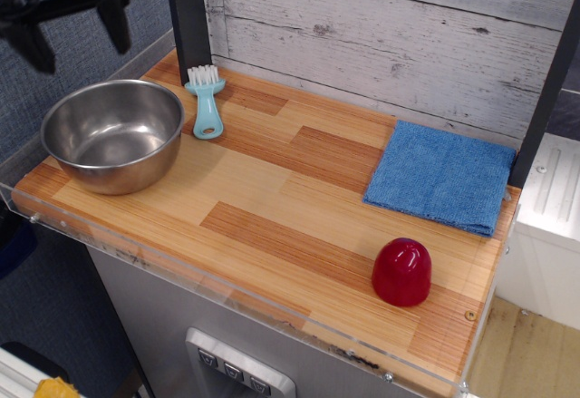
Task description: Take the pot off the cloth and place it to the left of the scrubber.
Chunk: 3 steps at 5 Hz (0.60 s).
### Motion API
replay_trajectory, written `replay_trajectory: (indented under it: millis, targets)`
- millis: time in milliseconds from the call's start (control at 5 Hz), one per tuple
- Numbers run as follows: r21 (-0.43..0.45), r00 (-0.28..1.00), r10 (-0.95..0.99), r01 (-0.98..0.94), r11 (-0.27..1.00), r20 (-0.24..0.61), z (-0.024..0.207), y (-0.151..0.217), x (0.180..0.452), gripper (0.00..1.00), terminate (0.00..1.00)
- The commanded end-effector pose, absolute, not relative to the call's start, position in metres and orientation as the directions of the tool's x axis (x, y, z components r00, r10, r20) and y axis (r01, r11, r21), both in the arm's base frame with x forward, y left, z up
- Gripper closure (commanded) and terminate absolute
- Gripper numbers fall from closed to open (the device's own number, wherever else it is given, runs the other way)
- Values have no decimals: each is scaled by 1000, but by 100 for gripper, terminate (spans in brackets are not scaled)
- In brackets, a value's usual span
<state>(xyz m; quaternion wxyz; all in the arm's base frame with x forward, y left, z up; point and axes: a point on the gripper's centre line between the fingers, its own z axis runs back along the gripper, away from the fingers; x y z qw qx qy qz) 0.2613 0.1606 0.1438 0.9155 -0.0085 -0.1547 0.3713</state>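
Note:
The pot (112, 133), a shiny steel bowl, stands upright on the wooden counter at the far left. The scrubber (207, 101), light blue with white bristles, lies just to its right near the back. The blue cloth (440, 176) lies flat at the back right with nothing on it. My gripper (76, 37) is open and empty, raised well above the pot's back rim at the top left corner; its two black fingers (116, 23) point down.
A small red dome (401, 272) stands near the front right edge. A black post (190, 17) rises behind the scrubber and another stands at the right. A plank wall backs the counter (290, 199), which has a clear plastic lip along its front.

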Motion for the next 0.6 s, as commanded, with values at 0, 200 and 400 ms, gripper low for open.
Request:
replay_trajectory:
  millis: [0, 200, 400]
  targets:
    - [-167, 669, 663, -650, 741, 336, 168, 155, 257, 0, 0]
    - [-167, 669, 663, -650, 741, 336, 168, 155, 257, 0, 0]
    - [-167, 669, 663, -650, 741, 336, 168, 155, 257, 0, 100]
